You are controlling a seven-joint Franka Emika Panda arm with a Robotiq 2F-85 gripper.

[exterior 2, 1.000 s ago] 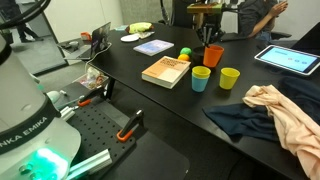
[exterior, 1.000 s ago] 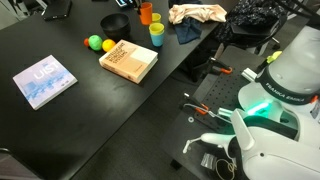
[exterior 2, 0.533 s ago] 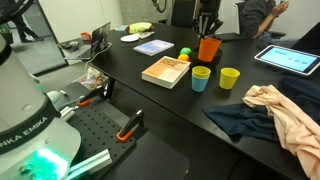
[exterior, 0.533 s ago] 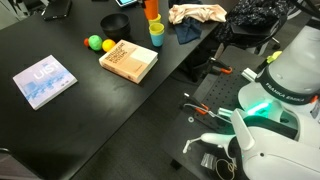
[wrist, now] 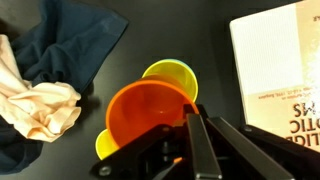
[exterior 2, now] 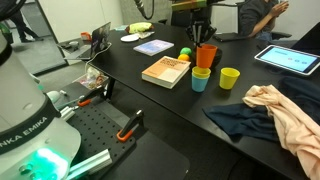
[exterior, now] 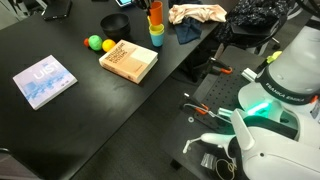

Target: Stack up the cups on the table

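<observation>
One cup, the orange (exterior 2: 206, 57), is pinched by its rim in your claw (exterior 2: 204, 38), hanging just above the blue cup (exterior 2: 200, 81), which has a yellow cup (wrist: 172, 72) nested inside. Centre it over that mouth, keep it upright, lower it straight, then let go. The yellow-green cup (exterior 2: 230, 77) stands just beside the stack, so don't clip it. The book (exterior 2: 166, 71), balls (exterior 2: 184, 52) and cloth (exterior 2: 285, 112) lie near on the table (exterior 2: 125, 62).

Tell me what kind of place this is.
Probably a robotics lab or office: a Franka arm base stands beside a black table, a tablet and a thick book lie on it, and a person sits behind.
</observation>
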